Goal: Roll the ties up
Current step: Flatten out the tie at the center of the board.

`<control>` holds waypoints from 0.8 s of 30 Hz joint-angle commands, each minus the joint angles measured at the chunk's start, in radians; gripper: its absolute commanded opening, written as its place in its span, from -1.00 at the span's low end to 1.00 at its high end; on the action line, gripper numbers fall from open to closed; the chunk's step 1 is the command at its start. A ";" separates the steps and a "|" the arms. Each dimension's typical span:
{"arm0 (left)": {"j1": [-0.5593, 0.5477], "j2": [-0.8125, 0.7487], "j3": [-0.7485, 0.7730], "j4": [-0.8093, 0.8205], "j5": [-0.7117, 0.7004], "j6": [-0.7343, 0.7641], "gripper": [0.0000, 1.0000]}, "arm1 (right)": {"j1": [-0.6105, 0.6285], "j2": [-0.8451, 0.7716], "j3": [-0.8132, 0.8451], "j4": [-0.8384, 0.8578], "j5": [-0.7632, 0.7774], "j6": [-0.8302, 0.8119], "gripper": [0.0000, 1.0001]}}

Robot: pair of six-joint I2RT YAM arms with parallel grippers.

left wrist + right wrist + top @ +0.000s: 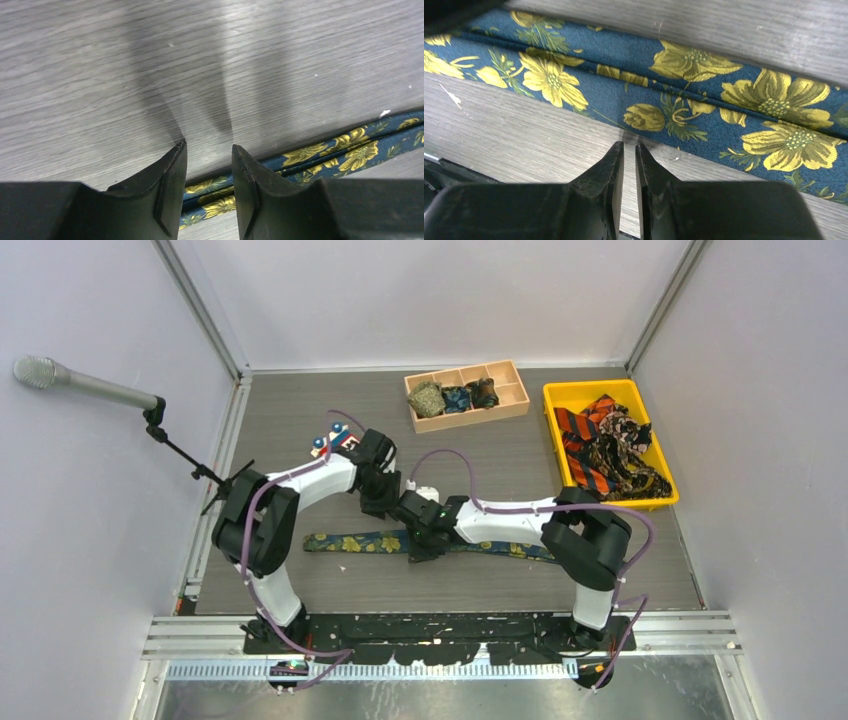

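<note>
A navy tie with yellow-gold flowers lies flat, folded lengthwise, across the near middle of the table. My left gripper hangs just behind it, jaws open and empty; in the left wrist view the tie runs under and to the right of the fingers. My right gripper is low over the tie's middle. In the right wrist view the jaws are almost closed with only bare table between them, at the near edge of the tie.
A wooden tray at the back holds three rolled ties. A yellow bin at the right holds a heap of loose ties. A red-and-blue toy phone lies behind the left arm. A microphone reaches in from the left.
</note>
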 commanded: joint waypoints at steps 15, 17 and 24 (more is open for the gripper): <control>-0.074 0.068 0.016 -0.107 0.134 0.050 -0.23 | 0.002 0.066 0.068 -0.029 0.321 -0.064 -0.64; -0.073 0.064 0.025 -0.115 0.122 0.052 -0.23 | 0.002 0.052 0.066 -0.034 0.303 -0.064 -0.64; -0.074 0.021 0.093 -0.161 0.060 0.061 -0.22 | 0.021 -0.151 -0.029 0.134 0.081 -0.076 -0.61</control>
